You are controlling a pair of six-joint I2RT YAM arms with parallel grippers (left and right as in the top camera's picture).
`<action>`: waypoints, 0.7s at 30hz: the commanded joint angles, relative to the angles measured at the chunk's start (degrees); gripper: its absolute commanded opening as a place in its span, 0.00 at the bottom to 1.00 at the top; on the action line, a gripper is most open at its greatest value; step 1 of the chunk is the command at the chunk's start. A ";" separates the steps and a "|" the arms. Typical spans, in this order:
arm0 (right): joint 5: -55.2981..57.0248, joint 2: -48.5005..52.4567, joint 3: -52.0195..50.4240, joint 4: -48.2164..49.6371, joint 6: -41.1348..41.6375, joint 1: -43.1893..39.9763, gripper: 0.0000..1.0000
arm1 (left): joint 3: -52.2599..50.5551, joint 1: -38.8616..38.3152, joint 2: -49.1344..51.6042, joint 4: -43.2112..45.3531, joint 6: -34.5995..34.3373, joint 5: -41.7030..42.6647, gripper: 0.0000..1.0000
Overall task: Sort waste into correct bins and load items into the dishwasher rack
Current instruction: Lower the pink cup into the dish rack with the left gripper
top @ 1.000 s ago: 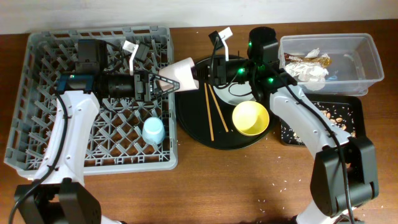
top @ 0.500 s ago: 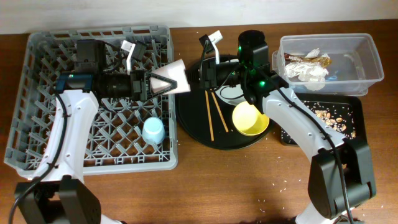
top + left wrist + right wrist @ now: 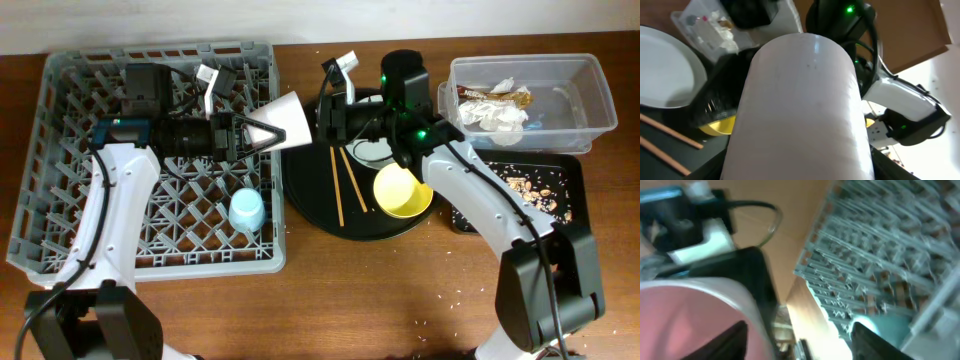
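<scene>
The pink cup (image 3: 282, 122) looks very pale, almost white, from above. It lies on its side in the air, over the right edge of the dishwasher rack (image 3: 70, 150). Its wide end points at the other arm.

The left arm lies flat across the rack and points to the right. The left pincer (image 3: 258, 132) has its two fingers closed around the pink cup. In the left wrist view the cup (image 3: 800, 110) fills most of the picture.

The right arm bends over the round black tray (image 3: 310, 215) and points to the left. The right pincer (image 3: 327, 117) is just beside the wide end of the cup. In the right wrist view its fingers (image 3: 867, 340) are spread wide, and the rim of the cup is between them. I cannot tell if they touch the cup.

A light-blue cup (image 3: 247, 211) sits in the rack. The yellow bowl (image 3: 402, 190), the chopsticks (image 3: 338, 180) and the grey plate (image 3: 368, 152) are on the round tray. The clear tub (image 3: 590, 85) holds napkins (image 3: 493, 113) and a wrapper (image 3: 508, 96). The black tray (image 3: 570, 170) holds food scraps (image 3: 525, 185). All of it sits on the brown table (image 3: 400, 300).
</scene>
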 commanded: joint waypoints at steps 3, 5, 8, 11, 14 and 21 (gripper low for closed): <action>10.16 -0.61 0.15 -14.82 -9.75 -5.20 0.77 | 0.79 4.57 -0.13 0.15 0.74 -14.10 0.60; 12.96 -0.61 0.15 -19.96 -13.92 -7.04 0.79 | 0.87 4.83 -0.13 0.15 0.70 -20.83 0.60; 16.76 -0.61 0.15 -28.76 -19.43 -10.71 0.82 | 2.60 3.80 -0.13 -0.76 -2.91 -40.70 0.60; 17.53 -0.61 0.15 -32.96 -22.43 -12.81 0.83 | 5.95 1.11 -0.11 -3.89 -3.89 -55.41 0.60; 19.12 -0.61 0.15 -35.76 -23.19 -13.77 0.84 | 8.48 -3.17 -0.11 -6.43 -5.18 -70.01 0.60; 23.04 -0.61 0.15 -40.94 -25.97 -13.70 0.84 | 8.50 -9.42 4.35 -8.22 -6.73 -80.81 0.60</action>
